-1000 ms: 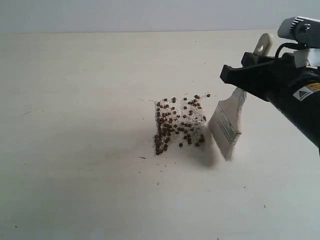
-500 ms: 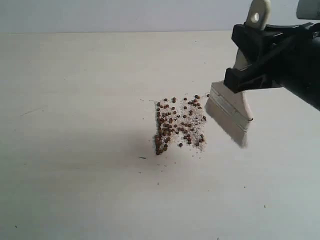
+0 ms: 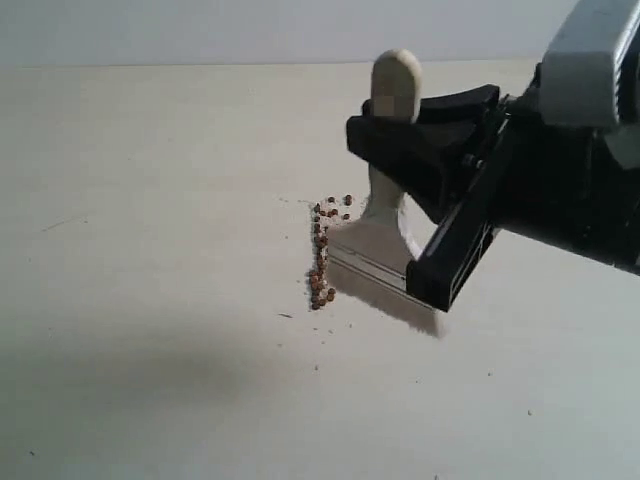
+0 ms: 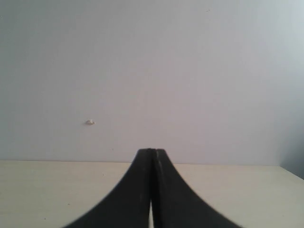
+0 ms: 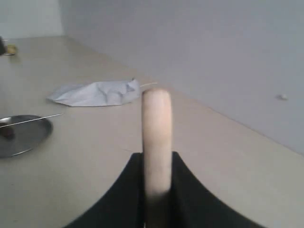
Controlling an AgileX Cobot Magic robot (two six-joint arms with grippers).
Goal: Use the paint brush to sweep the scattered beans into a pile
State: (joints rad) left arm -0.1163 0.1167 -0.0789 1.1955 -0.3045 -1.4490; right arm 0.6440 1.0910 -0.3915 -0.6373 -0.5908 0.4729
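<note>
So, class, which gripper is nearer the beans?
Right. The right gripper clamps the paint brush, whose bristle end sits right beside the beans. The left gripper, shut, appears only in its own wrist view, which shows no beans.

Soft daylight, perhaps slight blur
</note>
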